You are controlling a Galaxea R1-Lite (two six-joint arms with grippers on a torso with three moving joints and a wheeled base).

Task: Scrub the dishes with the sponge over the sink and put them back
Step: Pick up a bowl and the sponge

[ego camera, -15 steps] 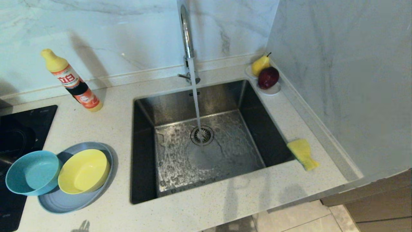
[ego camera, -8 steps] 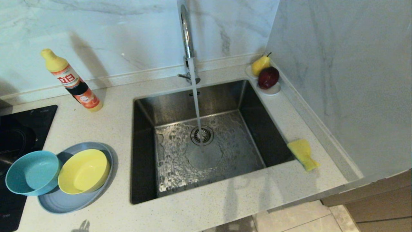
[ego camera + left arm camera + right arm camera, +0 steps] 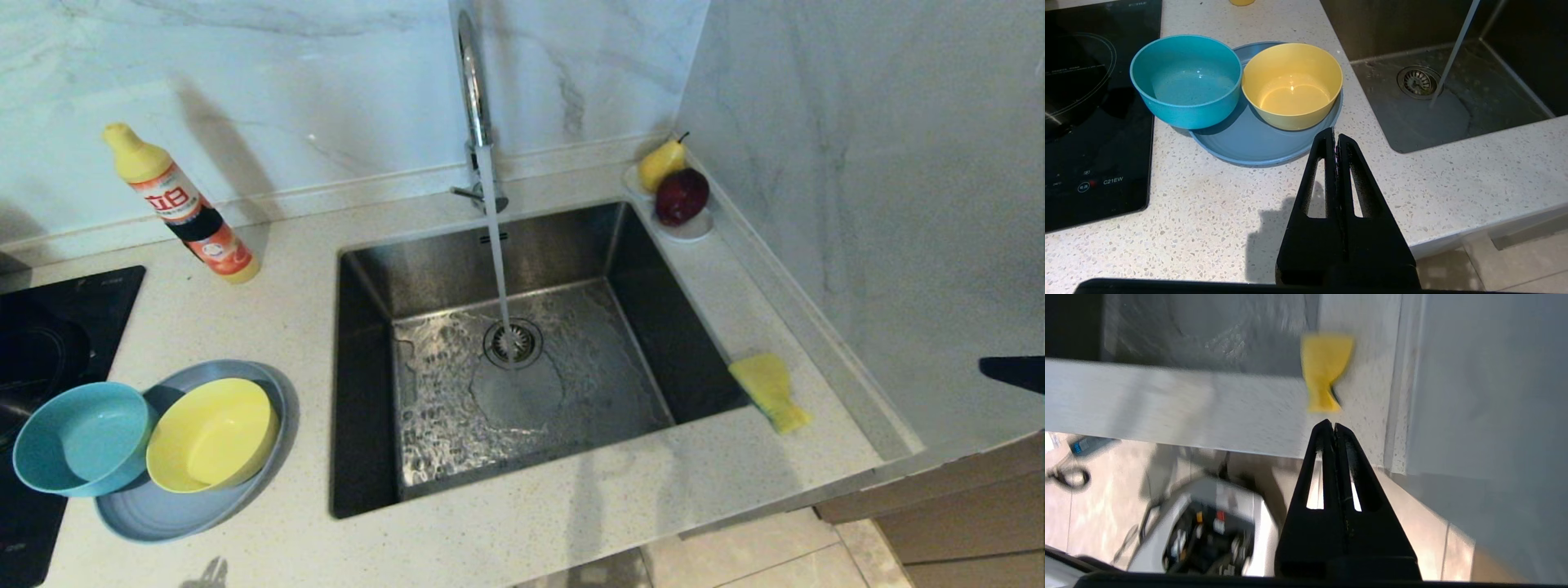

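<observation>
With right gripper pressed shut and empty, open wide first, then descend squarely over sponge beside sink rim, avoiding wall.

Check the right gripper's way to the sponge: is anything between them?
Nothing visible. The right gripper, shut and empty, is off the counter's front edge, pointing at the sponge, which lies on the counter at the sink's right front corner. Only bare counter lies between.
</observation>
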